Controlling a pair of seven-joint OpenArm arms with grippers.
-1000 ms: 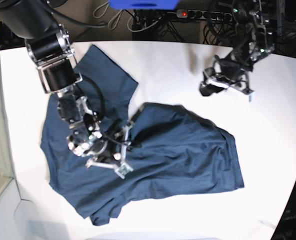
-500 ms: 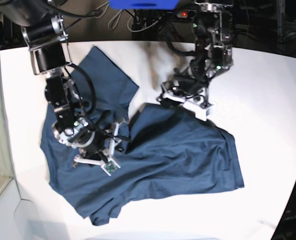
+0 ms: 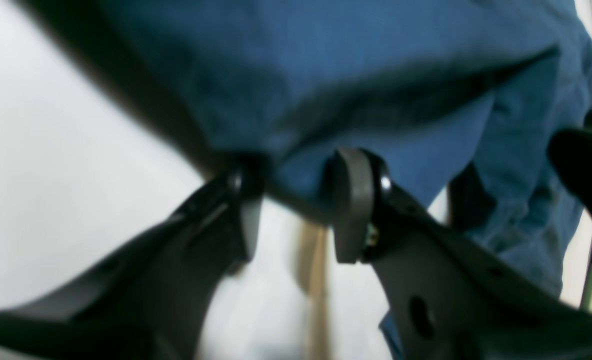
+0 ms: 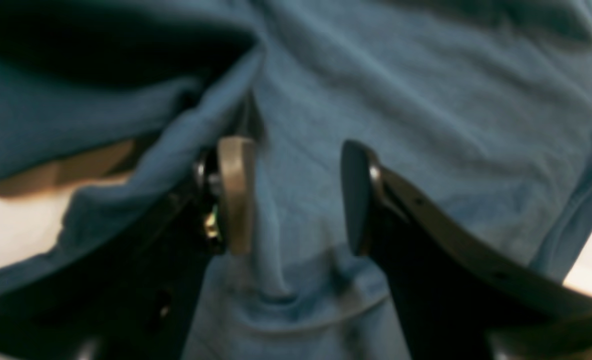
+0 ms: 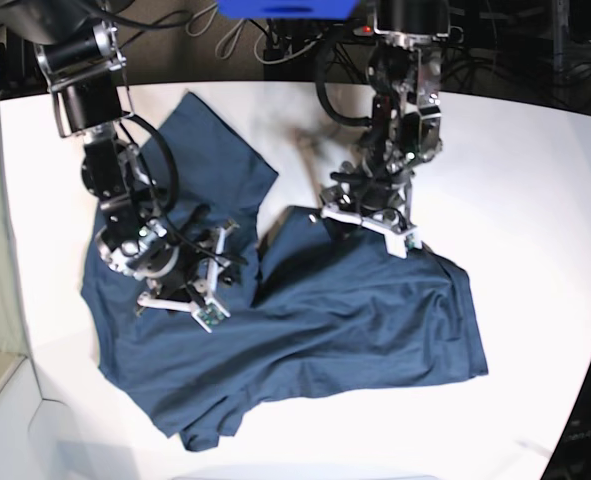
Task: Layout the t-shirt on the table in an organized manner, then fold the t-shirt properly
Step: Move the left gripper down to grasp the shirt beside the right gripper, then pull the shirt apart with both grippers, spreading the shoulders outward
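both wrist views are soft with blur. in the left wrist view the t-shirt (image 3: 376, 75) runs off the top edge, and whether its hem lies between the left gripper (image 3: 291, 210) pads cannot be told. in the right wrist view, cloth hides the table. in the base view both arms are cut off at the top.

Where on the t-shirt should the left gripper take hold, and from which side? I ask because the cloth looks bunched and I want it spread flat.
A judgement: grip the t-shirt at its far edge by the left gripper, coming down from the bare table side. In the left wrist view that hem sits raised between the open jaws, a fold thin enough to pinch.
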